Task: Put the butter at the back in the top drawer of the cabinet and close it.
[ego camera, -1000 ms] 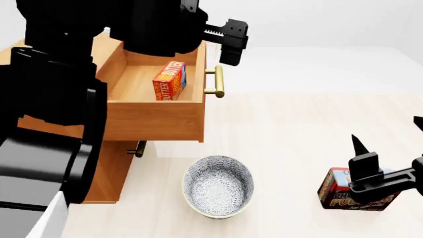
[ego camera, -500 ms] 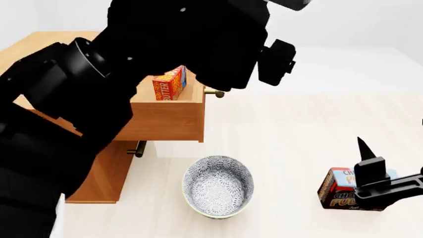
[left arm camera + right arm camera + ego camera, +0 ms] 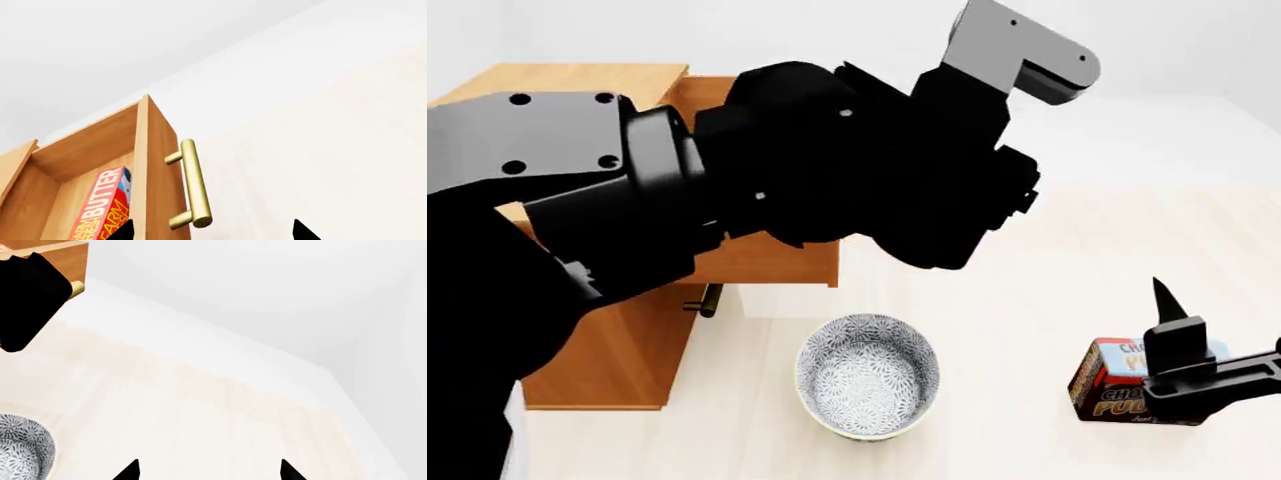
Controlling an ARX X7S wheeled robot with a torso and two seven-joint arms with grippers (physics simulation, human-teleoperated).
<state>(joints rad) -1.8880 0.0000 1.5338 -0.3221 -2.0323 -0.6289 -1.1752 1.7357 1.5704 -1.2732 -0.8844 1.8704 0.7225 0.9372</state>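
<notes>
The butter (image 3: pixel 100 212), a red-orange carton, lies inside the open top drawer (image 3: pixel 155 170) in the left wrist view. My left gripper (image 3: pixel 213 234) is open, its two fingertips straddling the drawer front and its brass handle (image 3: pixel 193 185) without touching them. In the head view my left arm (image 3: pixel 827 170) hides the butter and most of the drawer; only part of the drawer front (image 3: pixel 781 262) and the cabinet (image 3: pixel 614 350) show. My right gripper (image 3: pixel 208 472) is open with nothing in it, hovering over the table by the pudding box (image 3: pixel 1114 392).
A patterned bowl (image 3: pixel 868 375) stands on the table in front of the cabinet. A lower drawer's handle (image 3: pixel 703 300) sticks out beneath the open drawer. The right gripper's finger (image 3: pixel 1172 335) rises just above the pudding box.
My left arm has swung forward and down across the open drawer, now hiding the butter in the head view. The right gripper has hardly moved.
</notes>
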